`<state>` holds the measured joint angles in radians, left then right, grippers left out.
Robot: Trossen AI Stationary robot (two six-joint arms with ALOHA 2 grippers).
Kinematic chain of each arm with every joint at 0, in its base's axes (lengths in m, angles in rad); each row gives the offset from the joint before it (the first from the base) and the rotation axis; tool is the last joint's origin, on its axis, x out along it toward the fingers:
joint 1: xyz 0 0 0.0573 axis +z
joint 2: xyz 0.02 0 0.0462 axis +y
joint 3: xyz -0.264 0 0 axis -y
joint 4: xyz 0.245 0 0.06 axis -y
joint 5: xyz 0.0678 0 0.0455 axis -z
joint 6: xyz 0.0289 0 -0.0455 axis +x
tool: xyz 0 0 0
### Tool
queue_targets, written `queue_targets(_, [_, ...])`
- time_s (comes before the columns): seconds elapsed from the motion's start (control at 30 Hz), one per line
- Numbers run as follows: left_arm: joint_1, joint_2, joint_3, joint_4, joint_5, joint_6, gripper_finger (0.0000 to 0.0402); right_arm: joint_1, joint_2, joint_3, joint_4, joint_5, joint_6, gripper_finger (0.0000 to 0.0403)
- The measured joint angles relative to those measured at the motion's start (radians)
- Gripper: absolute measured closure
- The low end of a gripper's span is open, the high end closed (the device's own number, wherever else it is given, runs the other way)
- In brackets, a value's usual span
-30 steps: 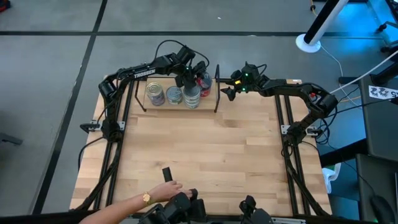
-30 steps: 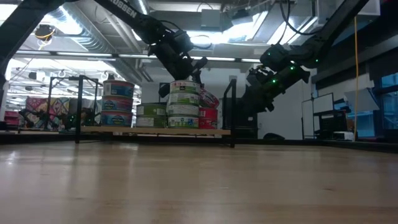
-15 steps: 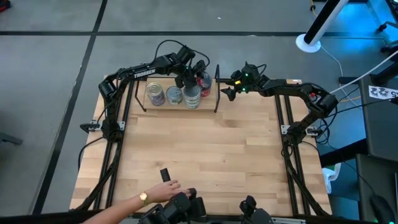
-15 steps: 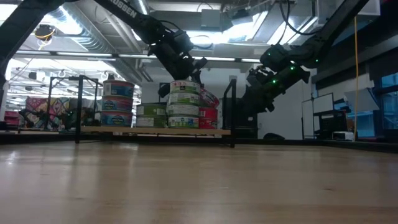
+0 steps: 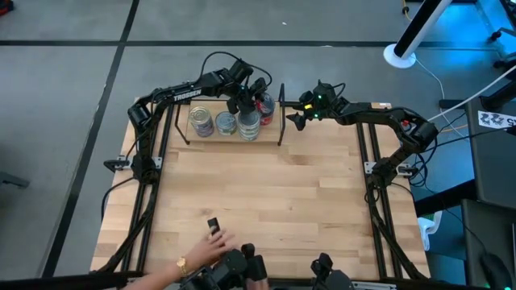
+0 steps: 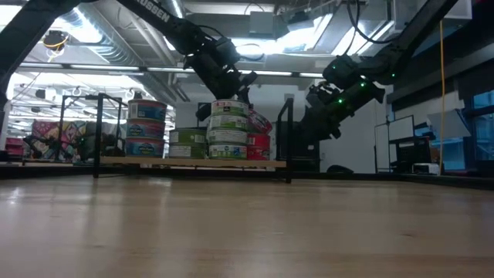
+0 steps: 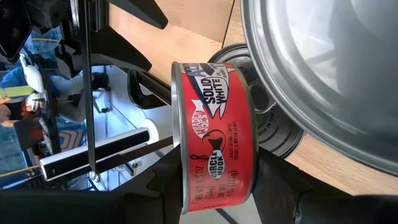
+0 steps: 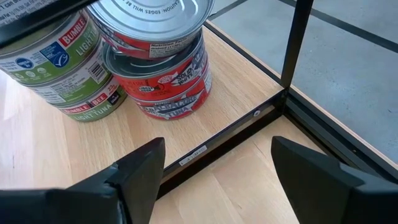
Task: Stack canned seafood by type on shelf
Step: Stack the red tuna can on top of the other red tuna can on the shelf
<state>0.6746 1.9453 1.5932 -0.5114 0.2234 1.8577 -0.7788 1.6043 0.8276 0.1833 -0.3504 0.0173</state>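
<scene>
The shelf (image 5: 211,137) stands at the table's far edge with several tins of canned seafood on it. There is a blue-labelled stack (image 6: 147,127), a low green stack (image 6: 187,143), a taller green stack (image 6: 228,127) and a red stack (image 8: 168,87) at the right end. My left gripper (image 5: 251,98) is over the red stack, shut on a red-labelled tin (image 7: 214,137). My right gripper (image 8: 217,180) hangs open just outside the shelf's right upright (image 5: 281,113), with nothing between its fingers. My left gripper pinches the red-labelled tin across its height. One finger (image 7: 163,180) is on one flat face and the other finger (image 7: 273,180) on the opposite face, beside the red side wall (image 7: 214,186). The fingers slant down from the far left. The tin sits tilted (image 6: 260,122), its lower edge on the red tin below.
A person's hand (image 5: 201,251) reaches over the table's near edge beside a small black object (image 5: 213,226). The wide wooden tabletop (image 5: 266,201) lies between the shelf and the near edge. The shelf's black uprights (image 6: 289,139) frame the stacks.
The person's hand has drawn back a little toward the table's near edge. Both arms and the tins have kept still.
</scene>
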Motion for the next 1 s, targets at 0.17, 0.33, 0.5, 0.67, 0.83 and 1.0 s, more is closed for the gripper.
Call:
queue_targets(0.17, [0.000, 0.000, 0.000, 0.000, 0.000, 0.000, 0.0249, 0.000, 0.000, 0.000, 0.000, 0.000, 0.000, 0.0110])
queue_targets(0.33, [0.000, 0.000, 0.000, 0.000, 0.000, 0.000, 0.0249, 0.000, 0.000, 0.000, 0.000, 0.001, 0.000, 0.0110])
queue_targets(0.5, [0.000, 0.000, 0.000, -0.001, 0.000, -0.036, 0.0249, 0.000, 0.000, 0.000, 0.000, 0.002, 0.000, 0.0110])
queue_targets(0.67, [0.000, 0.000, -0.001, -0.001, 0.000, -0.054, 0.0249, 0.000, 0.000, 0.000, 0.000, 0.002, 0.000, 0.0110])
queue_targets(0.83, [0.000, 0.000, -0.001, -0.001, 0.000, -0.022, 0.0249, 0.000, 0.000, 0.000, 0.000, 0.002, 0.000, 0.0110])
queue_targets(1.0, [0.000, 0.000, -0.001, -0.001, 0.000, 0.033, 0.0249, 0.000, 0.000, 0.000, 0.000, 0.002, 0.000, 0.0110])
